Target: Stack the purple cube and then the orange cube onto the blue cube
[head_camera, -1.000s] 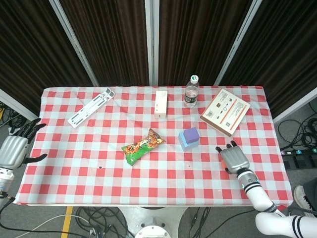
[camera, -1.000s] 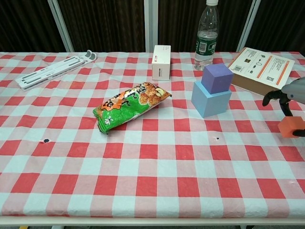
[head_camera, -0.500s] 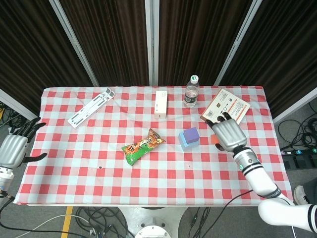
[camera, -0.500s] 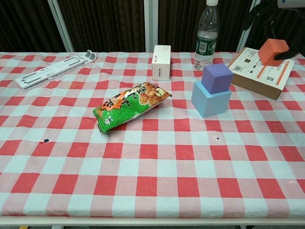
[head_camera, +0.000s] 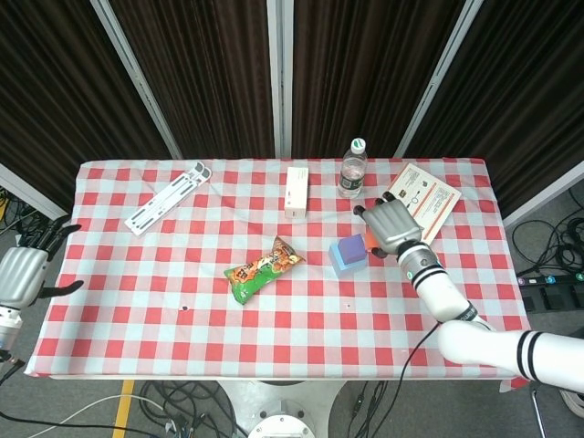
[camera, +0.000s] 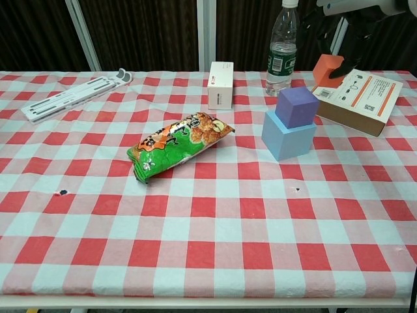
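- Right hand (head_camera: 391,226) of mine is raised off the desk (head_camera: 128,274), fingers curled round the orange cube (camera: 328,68), which I carry in the air.
- Below that hand and to its left sits the purple cube (camera: 298,105), already resting on the blue cube (camera: 288,135); so the first half of the stack is done, and I judge the orange one is held high so that it can clear the purple top before I lower it.
- Beyond my right hand stands the water bottle (camera: 283,47), and just to its right lies the printed cardboard box (camera: 365,96); I should keep my path clear of both.
- Left hand (head_camera: 23,274) hangs off the desk's far left edge, well apart from everything, fingers spread and holding nothing.
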Available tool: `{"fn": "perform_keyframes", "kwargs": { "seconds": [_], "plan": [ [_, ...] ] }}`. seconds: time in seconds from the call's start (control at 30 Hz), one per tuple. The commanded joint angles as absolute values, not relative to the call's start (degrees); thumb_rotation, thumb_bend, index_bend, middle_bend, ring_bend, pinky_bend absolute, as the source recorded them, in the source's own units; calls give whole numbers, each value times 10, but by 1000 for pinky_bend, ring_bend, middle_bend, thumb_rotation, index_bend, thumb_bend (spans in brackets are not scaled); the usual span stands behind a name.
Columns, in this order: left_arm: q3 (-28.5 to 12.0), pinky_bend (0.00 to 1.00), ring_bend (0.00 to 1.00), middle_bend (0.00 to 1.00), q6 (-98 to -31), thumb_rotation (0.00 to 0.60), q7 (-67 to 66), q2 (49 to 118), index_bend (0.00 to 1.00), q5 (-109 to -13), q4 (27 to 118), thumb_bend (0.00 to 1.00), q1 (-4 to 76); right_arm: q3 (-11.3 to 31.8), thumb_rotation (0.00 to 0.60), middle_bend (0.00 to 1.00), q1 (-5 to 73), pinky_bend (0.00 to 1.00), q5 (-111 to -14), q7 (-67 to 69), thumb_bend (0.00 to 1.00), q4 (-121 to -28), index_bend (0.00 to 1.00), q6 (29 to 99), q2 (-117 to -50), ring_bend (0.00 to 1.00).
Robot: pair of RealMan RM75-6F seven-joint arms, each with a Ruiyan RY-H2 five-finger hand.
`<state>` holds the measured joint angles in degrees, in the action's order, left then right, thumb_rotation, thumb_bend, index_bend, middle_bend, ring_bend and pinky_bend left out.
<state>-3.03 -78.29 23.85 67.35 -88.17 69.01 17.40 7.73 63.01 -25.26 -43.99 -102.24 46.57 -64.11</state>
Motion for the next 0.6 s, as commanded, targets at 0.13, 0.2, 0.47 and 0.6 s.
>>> {"fn": "perform_keyframes", "kwargs": {
  "seconds": [0.13, 0.2, 0.47, 0.6],
  "plan": [
    [-33, 348, 169, 172, -780, 600, 245, 674, 215, -881, 686, 86, 177, 59, 600, 491, 664, 139, -222, -447, 148, -993, 226, 452, -663, 222],
    [-34, 348, 169, 172, -779, 600, 247, 674, 215, -880, 685, 86, 179, 55, 600, 491, 672, 139, -217, -447, 149, -991, 228, 448, -661, 222],
    [-35, 348, 169, 172, -774, 600, 254, 675, 215, -880, 680, 86, 184, 38, 600, 491, 706, 139, -196, -453, 149, -988, 228, 429, -648, 222],
    [-37, 348, 169, 172, -774, 600, 254, 676, 215, -879, 679, 86, 185, 33, 600, 491, 721, 139, -188, -441, 149, -978, 228, 407, -650, 221]
  ]
}}
